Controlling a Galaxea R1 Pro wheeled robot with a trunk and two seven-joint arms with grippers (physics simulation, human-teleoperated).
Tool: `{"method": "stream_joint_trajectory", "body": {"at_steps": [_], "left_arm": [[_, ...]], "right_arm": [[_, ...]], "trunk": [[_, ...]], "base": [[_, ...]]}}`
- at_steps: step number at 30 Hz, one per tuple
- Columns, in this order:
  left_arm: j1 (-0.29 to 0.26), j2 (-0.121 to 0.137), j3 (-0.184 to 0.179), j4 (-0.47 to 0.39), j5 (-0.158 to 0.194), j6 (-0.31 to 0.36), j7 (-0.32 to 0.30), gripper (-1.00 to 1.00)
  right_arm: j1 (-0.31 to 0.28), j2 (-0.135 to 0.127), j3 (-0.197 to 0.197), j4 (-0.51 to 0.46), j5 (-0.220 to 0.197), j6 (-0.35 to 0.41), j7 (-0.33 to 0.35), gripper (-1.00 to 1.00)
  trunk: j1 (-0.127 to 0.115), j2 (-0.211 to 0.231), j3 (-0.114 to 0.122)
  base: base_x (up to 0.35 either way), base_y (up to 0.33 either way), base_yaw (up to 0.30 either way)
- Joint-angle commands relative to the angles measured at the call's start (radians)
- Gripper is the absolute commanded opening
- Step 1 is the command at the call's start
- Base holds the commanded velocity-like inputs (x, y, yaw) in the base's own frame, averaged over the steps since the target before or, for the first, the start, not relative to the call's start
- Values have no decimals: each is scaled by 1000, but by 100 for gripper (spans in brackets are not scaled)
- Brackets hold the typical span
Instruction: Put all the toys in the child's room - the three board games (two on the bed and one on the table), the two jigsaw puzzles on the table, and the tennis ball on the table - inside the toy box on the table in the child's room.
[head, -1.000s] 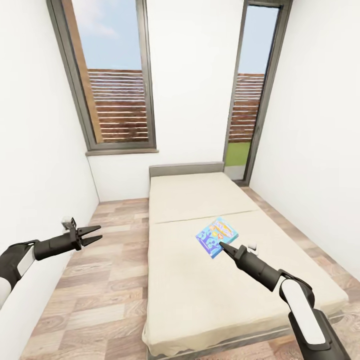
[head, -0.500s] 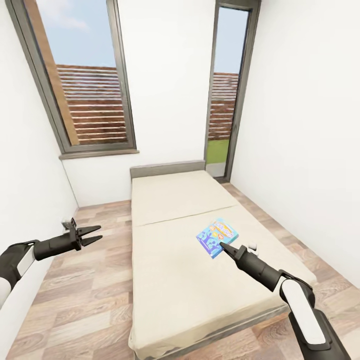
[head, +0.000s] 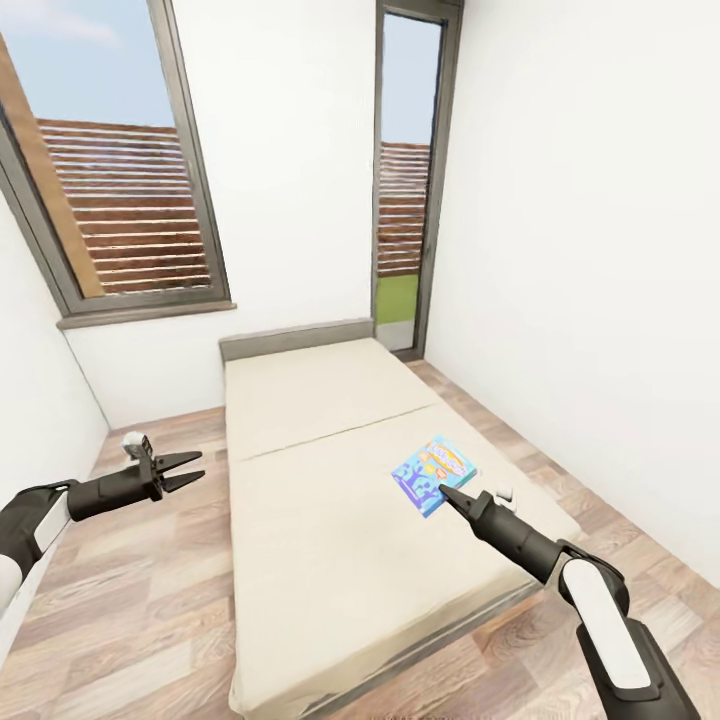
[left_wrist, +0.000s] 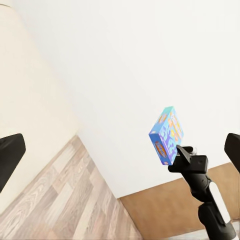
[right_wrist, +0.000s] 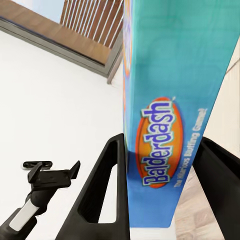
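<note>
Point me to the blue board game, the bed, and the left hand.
blue board game (head: 433, 473): head view, middle of its printed top face.
bed (head: 330, 500): head view, bare beige mattress left of the game.
left hand (head: 190, 471): head view, midway between the two open fingertips.

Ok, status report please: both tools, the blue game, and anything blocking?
Right tool shut on blue board game, held above the bed. Left tool open, empty. Nothing in the way between the arms.
</note>
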Motion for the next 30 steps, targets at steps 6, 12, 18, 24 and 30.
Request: {"method": "stream_joint_trajectory", "body": {"at_steps": [6,12,18,24,30], "left_arm": [[-1,0,0,0,1,11,-3,100],[0,0,0,0,1,11,-2,100],[0,0,0,0,0,11,-1,100],[-1,0,0,0,1,11,-1,100],[-1,0,0,0,0,11,-1,100]], "right_arm": [[-2,0,-2,0,-4,7,4,-100],[-2,-1,-3,0,-4,7,4,-100],[-2,-1,-3,0,-4,6,4,-100],[-1,-1,-3,0,-4,6,4,-100],[-2,0,-3,2,-4,6,3,-100]], "trunk": [[-23,41,14],[-46,83,29],[-69,125,44],[-92,167,59],[-115,209,74]], "base": [[0,0,-255],[0,0,-255],[0,0,-255],[0,0,-255],[0,0,-255]]}}
